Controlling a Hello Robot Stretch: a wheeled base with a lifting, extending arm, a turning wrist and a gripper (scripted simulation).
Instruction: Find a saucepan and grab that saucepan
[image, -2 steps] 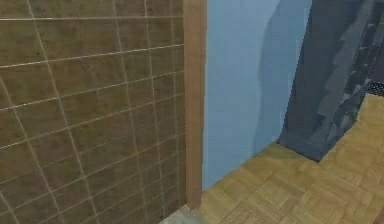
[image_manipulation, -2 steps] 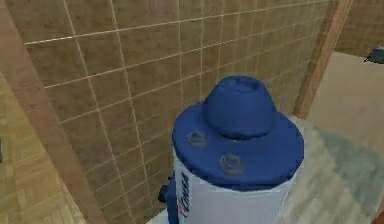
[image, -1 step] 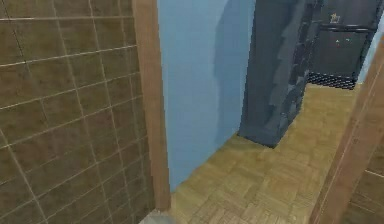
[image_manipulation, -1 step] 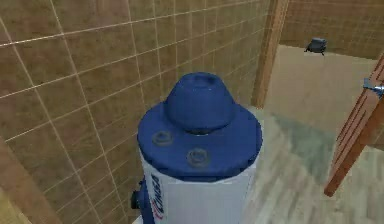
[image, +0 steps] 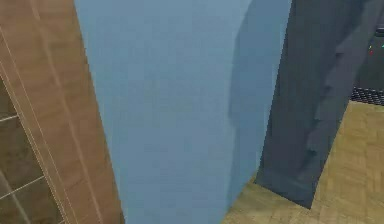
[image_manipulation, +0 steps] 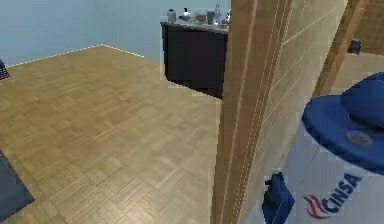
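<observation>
Hard against my forward camera, left to right, stand a brown panelled wall (image: 50, 110), a blue wall (image: 170, 100) and a dark grey slab (image: 310, 90) I cannot name. I judge the step to be searching, and to do it well I would back off this wall and turn toward the open side. On the arm side, parquet floor (image_manipulation: 100, 120) runs out to a dark bench (image_manipulation: 195, 60), with small things (image_manipulation: 195, 16) along its top from the left corner to where a wooden partition (image_manipulation: 260, 100) cuts it off. Some may be vessels. Their contents, and whether one is the saucepan, I cannot tell, so I would drive nearer, keeping wide of the partition. At the right stands a white tank (image_manipulation: 335, 165) with a blue cap, closed. What state the tool is in, I cannot tell.
</observation>
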